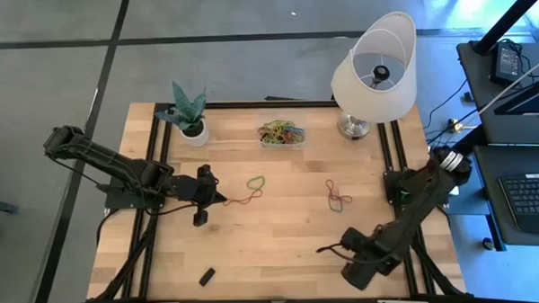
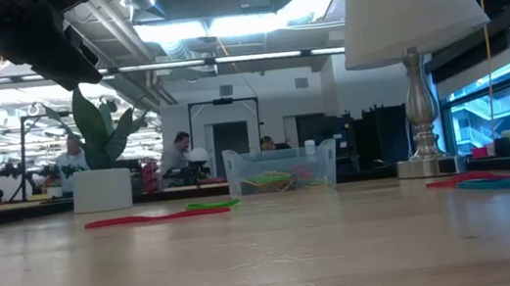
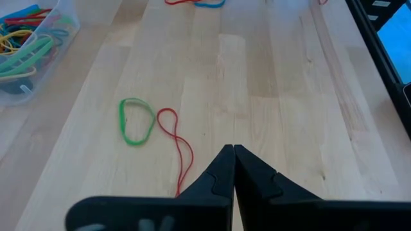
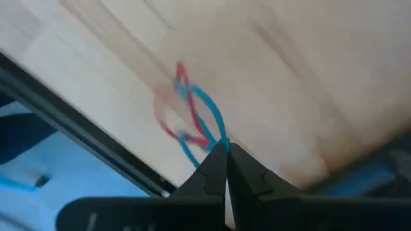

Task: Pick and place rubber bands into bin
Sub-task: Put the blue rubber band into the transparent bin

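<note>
Four loose rubber bands (image 1: 255, 183) outside the bin (image 2: 234, 170), plenty already inside it. Green loop (image 3: 137, 120) and long red loop (image 3: 174, 138) on the table just short of the bin on the left-arm side. Red-and-blue pair (image 1: 339, 199) tangled together, same distance from the bin on the right-arm side.

Left gripper (image 3: 232, 149) fully closed, tips by the far-from-bin end of the red loop. Can't tell if pinched.

Right gripper (image 4: 226, 146) closed too, well apart from the bin and from the pair in the high view. Apparently holding nothing.

Probably near weightless, floppy, stretchy, lying flat. Best to pinch one strand at the loop end, tips down to the wood. Likely to snag a neighbour or spring out on release.
</note>
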You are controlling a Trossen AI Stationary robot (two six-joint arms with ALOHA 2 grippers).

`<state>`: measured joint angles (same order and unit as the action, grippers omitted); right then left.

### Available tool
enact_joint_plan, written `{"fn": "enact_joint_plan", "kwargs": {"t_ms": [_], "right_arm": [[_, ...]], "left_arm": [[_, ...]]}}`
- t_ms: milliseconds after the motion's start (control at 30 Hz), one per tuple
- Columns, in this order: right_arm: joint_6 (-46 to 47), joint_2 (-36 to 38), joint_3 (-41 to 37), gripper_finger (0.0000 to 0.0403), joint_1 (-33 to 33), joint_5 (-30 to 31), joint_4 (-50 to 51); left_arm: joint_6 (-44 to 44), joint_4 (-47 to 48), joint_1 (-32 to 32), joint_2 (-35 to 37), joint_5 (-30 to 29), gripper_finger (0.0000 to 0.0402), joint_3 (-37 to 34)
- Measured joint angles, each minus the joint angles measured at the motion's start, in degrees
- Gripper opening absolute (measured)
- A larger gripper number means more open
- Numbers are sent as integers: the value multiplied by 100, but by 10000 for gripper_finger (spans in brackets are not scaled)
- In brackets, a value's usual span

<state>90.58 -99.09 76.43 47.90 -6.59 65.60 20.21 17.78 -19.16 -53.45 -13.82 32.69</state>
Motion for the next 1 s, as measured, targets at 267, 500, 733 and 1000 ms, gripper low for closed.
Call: {"fn": "enact_joint_plan", "kwargs": {"t_ms": [267,500,733,1000], "right_arm": [[829,70,742,7,501,124,1236],[2109,68,769,3,845,556,1447],[2708,67,667,2,974,513,1660],[2774,63,664,2,1008,1195,1736]], "left_arm": [[-151,-2,2,0,-6,3,0],[-151,-4,2,0,-18,1,0],[-151,-4,2,0,-13,1,0],[-148,-4,2,0,-18,2,0]]}}
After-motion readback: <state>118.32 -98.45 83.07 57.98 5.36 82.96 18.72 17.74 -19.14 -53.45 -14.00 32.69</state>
